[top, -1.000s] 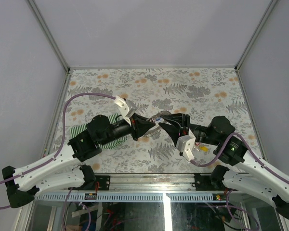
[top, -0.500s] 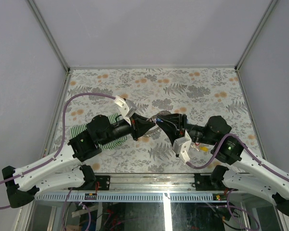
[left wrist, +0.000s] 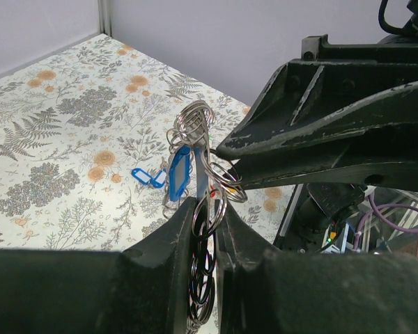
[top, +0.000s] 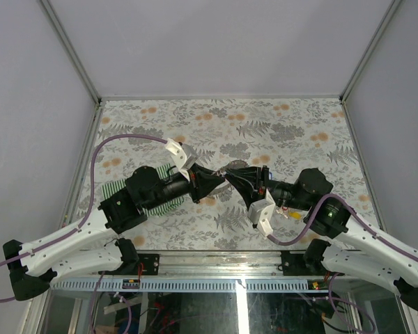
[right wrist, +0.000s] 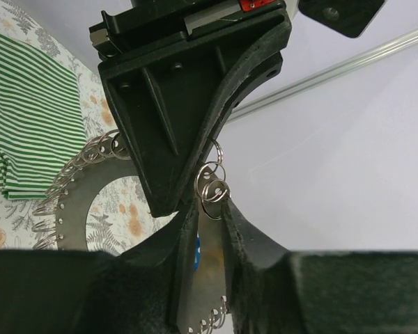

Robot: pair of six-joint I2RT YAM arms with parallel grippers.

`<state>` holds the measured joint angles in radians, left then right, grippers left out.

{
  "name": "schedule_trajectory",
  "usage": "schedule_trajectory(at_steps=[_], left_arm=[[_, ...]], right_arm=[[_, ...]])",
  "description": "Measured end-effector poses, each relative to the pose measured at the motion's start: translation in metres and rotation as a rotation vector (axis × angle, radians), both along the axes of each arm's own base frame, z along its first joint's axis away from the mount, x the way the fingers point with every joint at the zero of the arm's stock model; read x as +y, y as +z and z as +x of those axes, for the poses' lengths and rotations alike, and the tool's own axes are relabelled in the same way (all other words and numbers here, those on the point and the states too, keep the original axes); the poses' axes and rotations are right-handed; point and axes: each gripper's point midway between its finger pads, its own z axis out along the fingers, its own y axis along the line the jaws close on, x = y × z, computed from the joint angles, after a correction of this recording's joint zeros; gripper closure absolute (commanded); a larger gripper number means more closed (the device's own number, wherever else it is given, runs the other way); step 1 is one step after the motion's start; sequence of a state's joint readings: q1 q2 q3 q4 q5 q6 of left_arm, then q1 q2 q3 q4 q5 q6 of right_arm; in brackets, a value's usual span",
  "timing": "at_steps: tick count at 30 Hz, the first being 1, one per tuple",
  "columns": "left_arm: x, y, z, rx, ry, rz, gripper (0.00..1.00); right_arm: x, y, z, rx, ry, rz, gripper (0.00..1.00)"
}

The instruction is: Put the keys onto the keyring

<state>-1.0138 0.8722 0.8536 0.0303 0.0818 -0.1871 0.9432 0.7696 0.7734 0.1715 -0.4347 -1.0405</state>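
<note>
The keyring (top: 235, 165) is a silvery metal loop edged with many small rings, held in the air between both grippers. My left gripper (top: 221, 181) is shut on it; in the left wrist view (left wrist: 207, 209) the small rings run between the fingers. A blue key tag (left wrist: 179, 172) hangs from the keyring (left wrist: 195, 122). My right gripper (top: 231, 179) meets the left one tip to tip. In the right wrist view (right wrist: 210, 209) it is closing on the keyring's flat band (right wrist: 80, 202), with small rings just above its fingertips. A second blue key tag (left wrist: 148, 177) lies on the table.
A green striped cloth (top: 168, 202) lies under the left arm and shows in the right wrist view (right wrist: 28, 118). Yellow and red key tags (top: 292, 215) lie beside the right arm. The floral table (top: 299, 132) is walled on three sides.
My right gripper has moved left, closing the gap to the left gripper, and now meets it at the keyring. The left arm has stayed still.
</note>
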Motion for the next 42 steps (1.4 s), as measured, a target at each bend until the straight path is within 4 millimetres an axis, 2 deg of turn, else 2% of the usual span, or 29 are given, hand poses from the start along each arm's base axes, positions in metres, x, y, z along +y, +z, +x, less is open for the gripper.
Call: schedule_trajectory(at_steps=[13, 34, 42], left_arm=[[-0.001, -0.002, 0.001, 0.003, 0.003, 0.005, 1.00], [-0.002, -0.005, 0.003, 0.000, 0.009, 0.017, 1.00], [-0.002, 0.002, -0.007, -0.036, -0.050, 0.011, 1.00]], right_arm=[[0.000, -0.002, 0.003, 0.017, -0.022, 0.016, 0.90], [-0.005, 0.002, 0.007, 0.166, -0.060, 0.091, 0.97], [-0.009, 0.010, -0.001, 0.225, -0.039, 0.137, 0.99]])
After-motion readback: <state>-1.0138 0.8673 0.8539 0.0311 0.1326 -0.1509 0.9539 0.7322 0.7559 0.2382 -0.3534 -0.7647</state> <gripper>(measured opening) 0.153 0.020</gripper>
